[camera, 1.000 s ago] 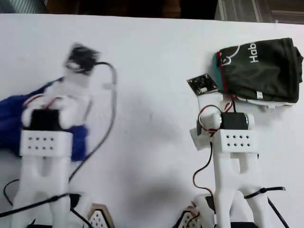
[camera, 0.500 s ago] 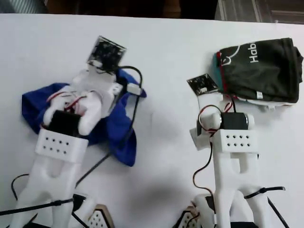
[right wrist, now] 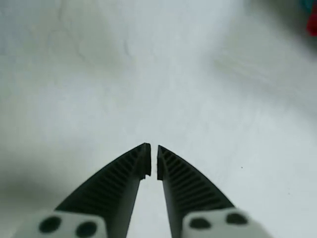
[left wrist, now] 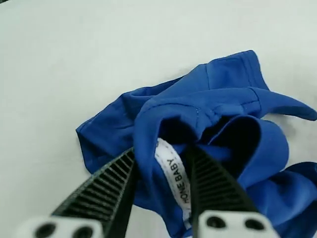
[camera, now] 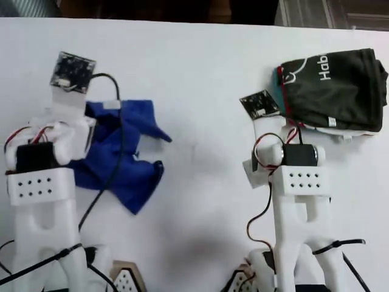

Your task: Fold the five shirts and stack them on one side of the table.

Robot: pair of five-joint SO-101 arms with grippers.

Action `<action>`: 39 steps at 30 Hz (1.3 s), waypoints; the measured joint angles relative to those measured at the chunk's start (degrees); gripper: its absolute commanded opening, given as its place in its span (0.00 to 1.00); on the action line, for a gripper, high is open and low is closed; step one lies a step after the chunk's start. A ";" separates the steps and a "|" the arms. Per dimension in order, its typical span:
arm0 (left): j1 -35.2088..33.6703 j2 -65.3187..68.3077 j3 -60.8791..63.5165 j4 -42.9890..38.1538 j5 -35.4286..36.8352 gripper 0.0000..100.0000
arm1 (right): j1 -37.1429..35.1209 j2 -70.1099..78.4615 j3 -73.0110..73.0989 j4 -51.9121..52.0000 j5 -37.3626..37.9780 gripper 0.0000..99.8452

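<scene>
Two robot arms: left arm (camera: 39,179), right arm (camera: 301,179). One loose blue shirt (camera: 124,161). One pile of folded shirts (camera: 334,85), their number unclear. One white worktop (camera: 206,79).

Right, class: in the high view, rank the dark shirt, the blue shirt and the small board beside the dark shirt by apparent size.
Dark shirt, largest.
Blue shirt, close behind, though the left arm hides part.
Small board, clearly smallest.

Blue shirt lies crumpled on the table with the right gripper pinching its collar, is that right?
No, it is the left gripper that pinches the blue shirt at its collar, as the left wrist view shows; the right gripper is shut on nothing. The shirt does lie crumpled on the table.
</scene>
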 measured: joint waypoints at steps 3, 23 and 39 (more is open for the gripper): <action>0.00 0.00 0.00 0.00 -0.09 0.15 | -2.73 0.00 0.18 0.00 0.09 0.14; 27.25 -0.09 -1.93 -11.96 13.89 0.15 | 1.05 0.00 5.63 0.00 0.09 0.18; 8.35 -0.35 -1.85 2.81 5.54 0.15 | -10.81 0.00 4.04 -5.27 -5.80 0.34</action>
